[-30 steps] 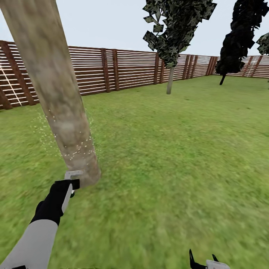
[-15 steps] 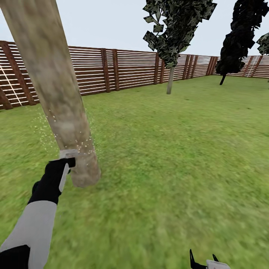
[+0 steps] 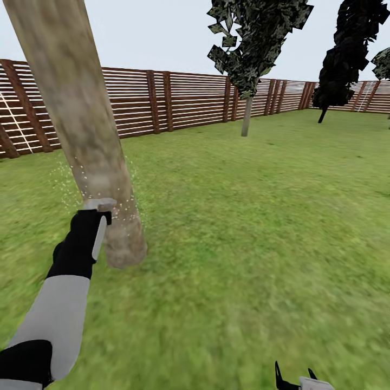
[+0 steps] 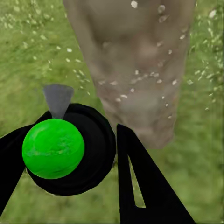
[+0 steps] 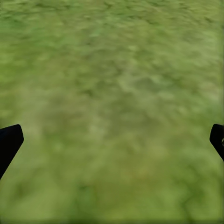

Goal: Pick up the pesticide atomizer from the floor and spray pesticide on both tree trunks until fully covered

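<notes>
Atomizer (image 4: 53,148) unlabelled, in left gripper (image 4: 70,158), beside speckled tree trunk (image 3: 81,130).

The left arm (image 3: 57,319) has a smooth light-grey forearm sleeve with a black band at its 7 o'clock end, then a black wrist with a narrow grey strip along its side. The left gripper (image 4: 65,154) has flat, matte black fingers (image 4: 144,186), one with a slim slot cut through it. The right gripper (image 3: 295,376) has black pointed fingers on a pale grey base.
</notes>
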You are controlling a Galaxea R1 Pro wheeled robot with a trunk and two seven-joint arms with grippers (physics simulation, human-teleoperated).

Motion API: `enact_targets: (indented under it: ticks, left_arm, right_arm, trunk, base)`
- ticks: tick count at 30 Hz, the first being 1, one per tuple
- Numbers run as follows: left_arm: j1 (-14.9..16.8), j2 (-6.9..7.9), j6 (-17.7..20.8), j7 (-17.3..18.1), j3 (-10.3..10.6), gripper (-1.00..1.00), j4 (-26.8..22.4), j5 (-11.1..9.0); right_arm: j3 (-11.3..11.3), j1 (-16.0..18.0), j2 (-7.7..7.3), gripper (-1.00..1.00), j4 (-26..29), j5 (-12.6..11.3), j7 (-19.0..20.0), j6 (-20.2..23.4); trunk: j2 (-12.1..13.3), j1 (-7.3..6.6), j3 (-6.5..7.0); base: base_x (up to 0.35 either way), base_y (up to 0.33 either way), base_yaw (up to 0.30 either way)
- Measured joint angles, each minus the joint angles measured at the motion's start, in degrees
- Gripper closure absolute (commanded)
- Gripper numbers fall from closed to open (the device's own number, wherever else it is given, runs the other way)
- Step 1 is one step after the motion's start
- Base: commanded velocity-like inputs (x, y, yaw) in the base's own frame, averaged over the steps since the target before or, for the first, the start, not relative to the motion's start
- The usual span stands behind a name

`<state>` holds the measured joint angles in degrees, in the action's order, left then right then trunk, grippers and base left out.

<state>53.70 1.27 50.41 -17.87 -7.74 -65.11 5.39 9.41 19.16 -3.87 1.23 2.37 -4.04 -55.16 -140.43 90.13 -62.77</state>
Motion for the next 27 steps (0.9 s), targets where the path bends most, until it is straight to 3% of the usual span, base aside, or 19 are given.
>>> enact_targets:
  ticks: [2, 4, 6, 7, 8, 9, 12, 13, 14, 15, 20, 27]
  left_arm:
    - [3.1, -3.31, 3.4, 0.0, 0.2, 1.0, 0.0, 0.1]
    - [5.3, -4.86, 5.5, -0.1, 0.4, 1.0, -0.1, 0.6]
    - [5.8, -4.45, 6.1, -0.5, 1.4, 1.0, -0.2, 1.6]
    - [6.1, -3.79, 6.5, -2.7, 1.2, 1.0, -0.8, 4.0]
    - [6.1, -2.92, 6.9, -3.9, 1.1, 1.0, -1.8, 4.7]
    - [5.9, -2.82, 6.8, -4.2, 1.4, 1.0, -2.0, 3.9]
    - [5.6, -4.03, 6.8, -4.3, 1.8, 1.0, -1.9, 3.1]
    - [5.8, -6.24, 6.9, -4.4, 3.3, 1.0, -1.6, 3.4]
    - [6.0, -7.38, 6.7, -4.3, 3.9, 1.0, -1.5, 2.2]
    - [6.1, -8.02, 6.9, -4.4, 4.4, 1.0, -1.5, 3.1]
    - [5.7, -8.41, 7.0, -4.3, 4.5, 1.0, -1.7, 3.3]
    - [5.3, -7.87, 7.0, -4.4, 4.4, 1.0, -1.6, 3.7]
  right_arm:
    - [0.0, 0.0, 0.0, -1.0, 0.0, 0.0, 0.0, 0.0]
    - [0.0, 0.0, 0.0, -1.0, 0.0, 0.0, 0.0, 0.0]
    - [0.0, 0.0, 0.0, -1.0, 0.0, 0.0, 0.0, 0.0]
    - [0.0, 0.0, 0.0, -1.0, 0.0, 0.0, 0.0, 0.0]
    - [0.0, 0.0, 0.0, -1.0, 0.0, 0.0, 0.0, 0.0]
    - [0.0, 0.0, 0.0, -1.0, 0.0, 0.0, 0.0, 0.0]
    - [0.0, 0.0, 0.0, -1.0, 0.0, 0.0, 0.0, 0.0]
    - [0.0, 0.0, 0.0, -1.0, 0.0, 0.0, 0.0, 0.0]
    - [0.0, 0.0, 0.0, -1.0, 0.0, 0.0, 0.0, 0.0]
    - [0.0, 0.0, 0.0, -1.0, 0.0, 0.0, 0.0, 0.0]
    - [0.0, 0.0, 0.0, -1.0, 0.0, 0.0, 0.0, 0.0]
    - [0.0, 0.0, 0.0, -1.0, 0.0, 0.0, 0.0, 0.0]
  trunk:
    - [0.0, 0.0, 0.01]
    - [0.0, 0.0, 0.0]
    - [0.0, 0.0, 0.0]
    - [0.0, 0.0, 0.0]
    - [0.0, 0.0, 0.0]
    - [0.0, 0.0, 0.0]
    - [0.0, 0.0, 0.0]
    - [0.0, 0.0, 0.0]
    - [0.0, 0.0, 0.0]
    - [0.0, 0.0, 0.0]
    - [0.0, 0.0, 0.0]
    - [0.0, 0.0, 0.0]
  base:
    - [0.0, 0.0, 0.0]
    - [0.0, 0.0, 0.0]
    - [0.0, 0.0, 0.0]
    - [0.0, 0.0, 0.0]
    - [0.0, 0.0, 0.0]
    - [0.0, 0.0, 0.0]
    - [0.0, 0.0, 0.0]
    - [0.0, 0.0, 0.0]
    - [0.0, 0.0, 0.0]
    - [0.0, 0.0, 0.0]
    - [0.0, -0.004, 0.0]
    - [-0.003, -0.249, 0.0]
